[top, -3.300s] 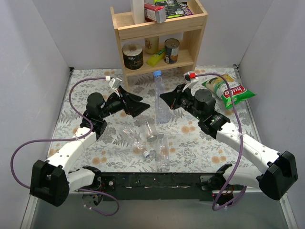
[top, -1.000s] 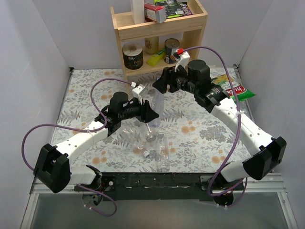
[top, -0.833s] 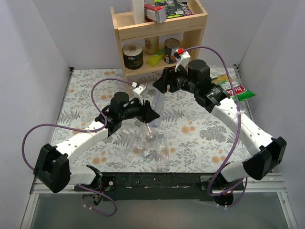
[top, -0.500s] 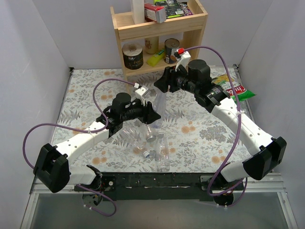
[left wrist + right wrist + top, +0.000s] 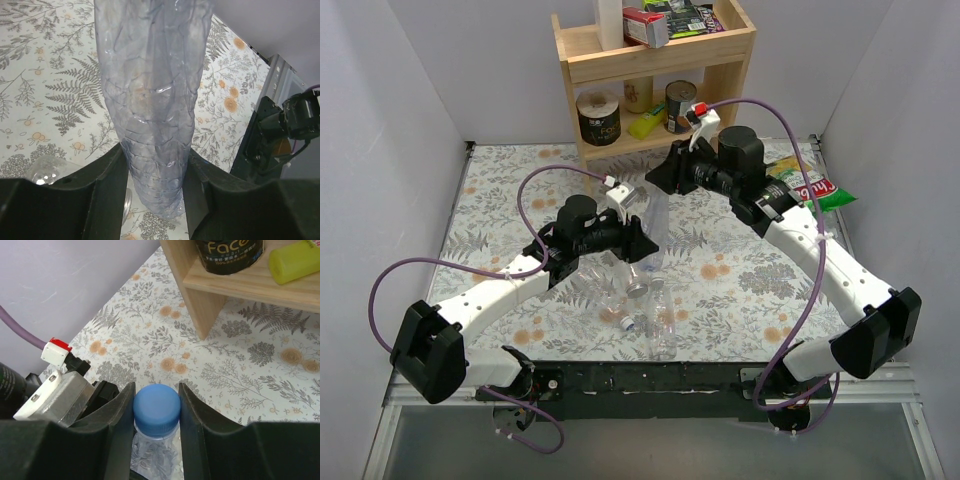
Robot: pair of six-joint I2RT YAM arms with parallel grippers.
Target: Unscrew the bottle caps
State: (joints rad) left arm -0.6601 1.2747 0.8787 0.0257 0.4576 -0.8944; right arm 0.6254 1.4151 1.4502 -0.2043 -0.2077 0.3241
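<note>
Both arms had closed in since 3.3 s before, and the blue bottle [image 5: 655, 212] that lay on the cloth was now raised and tilted between them at frame centre.

Its crinkled lower body sat pinched in the left gripper [image 5: 154, 192], both fingers touching it, while the right gripper [image 5: 156, 397] was closed around the blue cap [image 5: 156, 412], a finger pressed to each side. Three clear bottles [image 5: 663, 318] lay close together at lower centre of the top view. The surface was a pale cloth [image 5: 500, 190] printed with grey ferns and orange flowers, boxed in by plain white walls [image 5: 380, 120] left, right and behind. A wooden shelf [image 5: 660, 60] stood at upper centre against the back wall, with cans [image 5: 598, 118] and a yellow bottle [image 5: 647, 124] on its lower board. A snack bag [image 5: 810, 190] lay at the right edge.
</note>
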